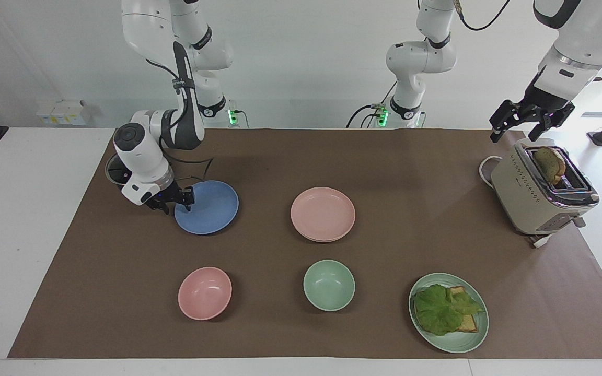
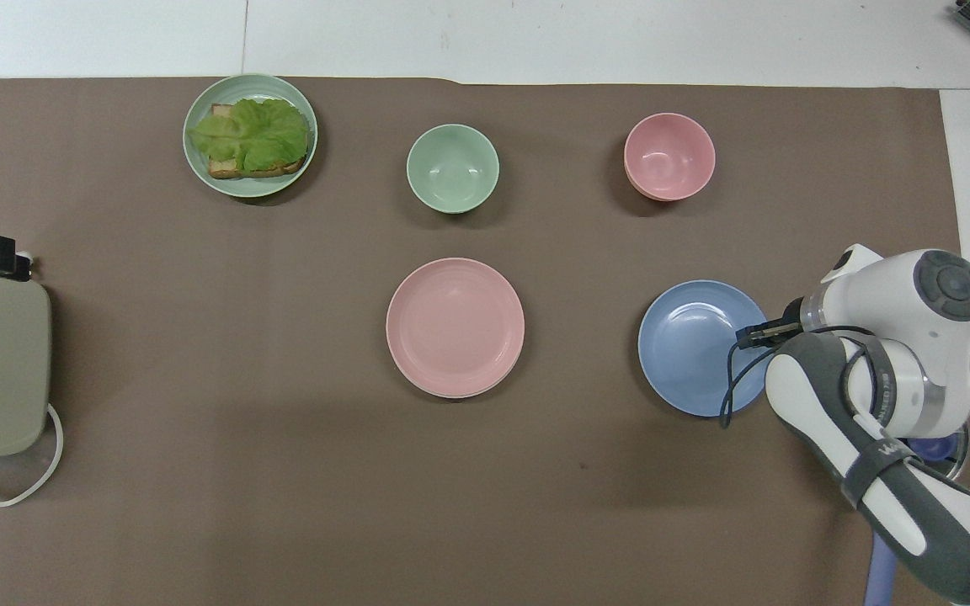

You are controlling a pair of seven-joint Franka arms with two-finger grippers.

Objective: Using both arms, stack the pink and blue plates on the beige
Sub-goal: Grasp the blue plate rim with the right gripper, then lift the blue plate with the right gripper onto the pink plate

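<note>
The blue plate lies on the brown mat toward the right arm's end. My right gripper is down at the plate's rim on the side toward that end. Its jaws are narrowed and straddle the rim, with a gap still showing. The pink plate lies mid-table. A thin pale rim peeks out under it; this looks like the beige plate, otherwise hidden. My left gripper waits open in the air over the toaster.
The beige toaster holds a bread slice at the left arm's end. Farther from the robots stand a pink bowl, a green bowl and a green plate with lettuce on toast. A dark pot sits by the right arm.
</note>
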